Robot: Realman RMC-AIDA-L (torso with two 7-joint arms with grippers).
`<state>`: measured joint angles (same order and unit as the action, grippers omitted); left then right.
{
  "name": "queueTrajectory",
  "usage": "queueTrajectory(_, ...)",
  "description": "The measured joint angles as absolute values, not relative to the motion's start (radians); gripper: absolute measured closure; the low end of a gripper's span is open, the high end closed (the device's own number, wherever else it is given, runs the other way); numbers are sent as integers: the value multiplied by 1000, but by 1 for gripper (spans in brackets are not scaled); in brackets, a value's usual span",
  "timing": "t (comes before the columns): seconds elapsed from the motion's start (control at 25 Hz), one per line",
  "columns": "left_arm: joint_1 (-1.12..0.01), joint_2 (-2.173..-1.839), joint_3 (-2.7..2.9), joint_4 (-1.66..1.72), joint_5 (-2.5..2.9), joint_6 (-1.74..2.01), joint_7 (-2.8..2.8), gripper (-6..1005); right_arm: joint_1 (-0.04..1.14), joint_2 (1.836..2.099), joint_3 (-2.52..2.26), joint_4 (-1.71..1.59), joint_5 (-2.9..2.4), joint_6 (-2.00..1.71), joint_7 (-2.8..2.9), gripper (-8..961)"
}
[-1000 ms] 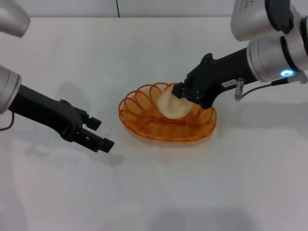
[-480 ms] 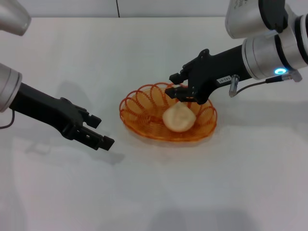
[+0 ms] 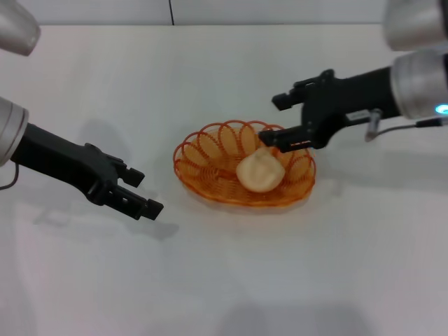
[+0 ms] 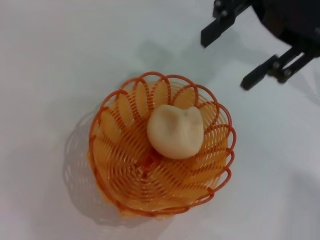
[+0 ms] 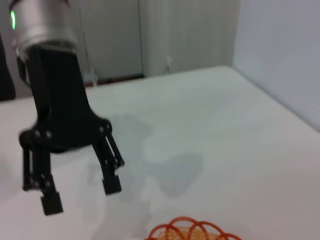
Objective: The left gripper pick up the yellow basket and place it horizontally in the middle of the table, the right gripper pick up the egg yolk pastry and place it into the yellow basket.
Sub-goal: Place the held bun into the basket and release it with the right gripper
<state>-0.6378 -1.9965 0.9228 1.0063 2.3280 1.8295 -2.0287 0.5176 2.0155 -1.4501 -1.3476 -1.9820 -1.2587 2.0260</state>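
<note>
- Pastry is sitting inside the basket, toward the side nearest the right gripper; nothing is gripping it.
- Basket is resting flat on the table, roughly mid-table, between the two arms.
- Right gripper is hanging just above the basket's far rim, jaws spread wide and empty, one fingertip close over the rim near the pastry but, as far as I can tell, not touching either.
- Left gripper is hovering low over the table, apart from the basket on the robot's left, fingers parted and holding nothing. In the right wrist view it is showing the same gap between its fingers.
- Handling, pastry (judgement): looking soft and light, with a crease across the dome; likely to dent or crumble under a hard pinch. Best hold would be across the widest part of the dome, light squeeze.
- Handling, basket (judgement): thin looped strands, probably light and a bit springy, so it could slide or tip if nudged. The scalloped rim is the natural place to pinch.
- Status (judgement): both placements are looking done.
</note>
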Motion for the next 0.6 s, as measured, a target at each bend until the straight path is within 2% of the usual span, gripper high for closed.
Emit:
queueTrajectory(0.16, -619, -1993, 922, 1006, 2321, 1828, -2013, 110, 407, 2013, -1381, -1366, -1866, -1306, 1910, 340)
queueTrajectory(0.28, -601, -1994, 922, 1006, 2318, 1827, -1990, 110, 373, 2013, -1360, -1373, -1848, -1321, 1892, 298)
queueTrajectory(0.48, -580, -1998, 922, 1006, 2315, 1825, -1956, 109, 312, 2011, -1326, -1377, -1842, -1364, 1867, 163)
queueTrajectory(0.6, -563, -1999, 922, 1006, 2297, 1824, -1932, 109, 296, 2011, -1323, -1365, -1841, -1371, 1858, 167)
